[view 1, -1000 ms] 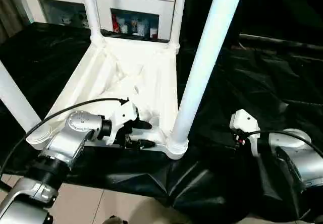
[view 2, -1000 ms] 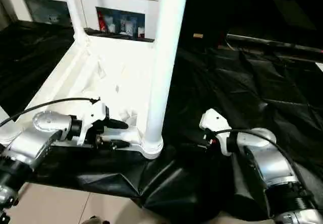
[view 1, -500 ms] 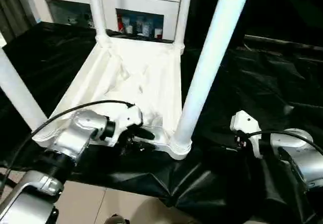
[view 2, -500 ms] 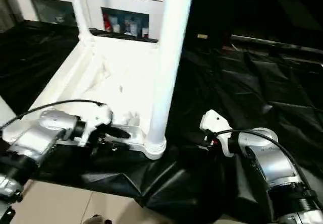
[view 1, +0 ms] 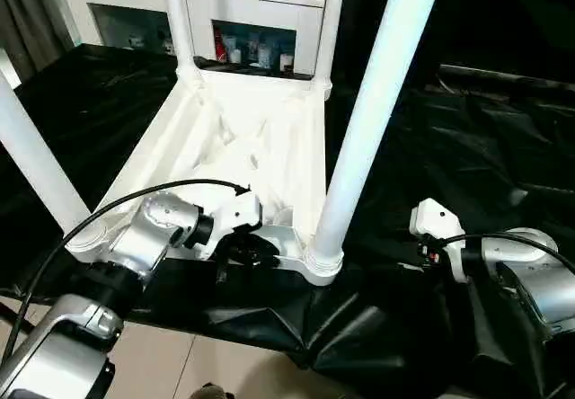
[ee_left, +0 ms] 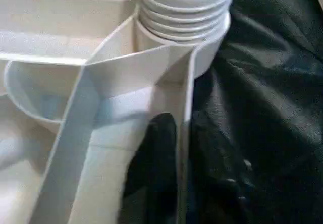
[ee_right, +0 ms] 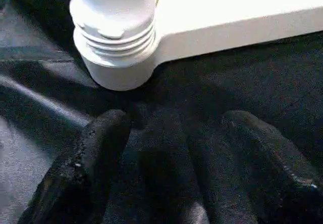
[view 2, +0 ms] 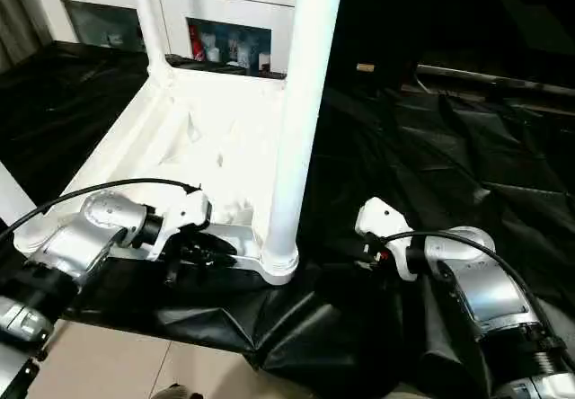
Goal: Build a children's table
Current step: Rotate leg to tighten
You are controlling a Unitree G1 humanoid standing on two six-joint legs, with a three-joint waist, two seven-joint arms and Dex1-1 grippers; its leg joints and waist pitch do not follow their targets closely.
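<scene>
The white plastic rectangular tabletop (view 1: 260, 147) lies underside-up on the black-draped work table (view 1: 467, 147), long axis running away from the robot, its white tapered tube legs (view 1: 377, 102) upright. The left gripper (view 1: 243, 251), nearer, pinches the near rim wall beside the corner socket (view 1: 322, 262). The right gripper (ee_right: 171, 148) rests spread open on the drape just right of that socket.

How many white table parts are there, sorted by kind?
Long white tapered plastic tube legs standing in corner sockets: 4
White ribbed rectangular plastic tabletop, lying upside down: 1
Total: 5
</scene>
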